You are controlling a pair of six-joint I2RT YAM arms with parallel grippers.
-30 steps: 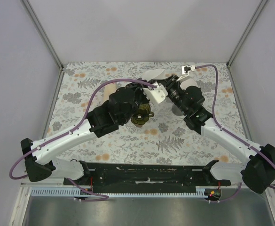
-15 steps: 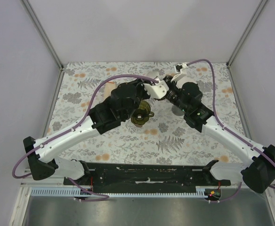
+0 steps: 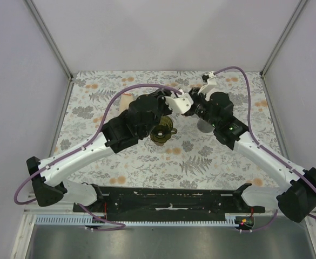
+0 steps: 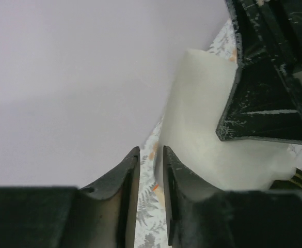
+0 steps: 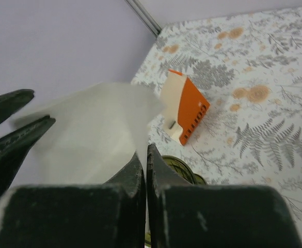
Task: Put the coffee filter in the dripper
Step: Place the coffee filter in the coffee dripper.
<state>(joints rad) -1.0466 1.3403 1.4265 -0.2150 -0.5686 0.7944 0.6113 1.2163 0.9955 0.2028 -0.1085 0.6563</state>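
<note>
Since my right gripper is pressed fully together on one edge of the white paper coffee filter, that sheet hangs in the air and is not yet in the dripper. It looks feather-light, limp and easy to crease or tear. I judge the rim the place to hold it, with a gentle pinch and no tugging between two arms. My left gripper stands only a sliver apart with the filter's opposite edge at its tips; I cannot tell whether it grips the paper. Both my forearms reach inward from the near edge and meet wrist to wrist over mid-table. Beneath the grippers sits the dark olive ribbed plastic dripper on the floral-patterned table. Farther back lies an orange-and-white wedge-shaped box.
</note>
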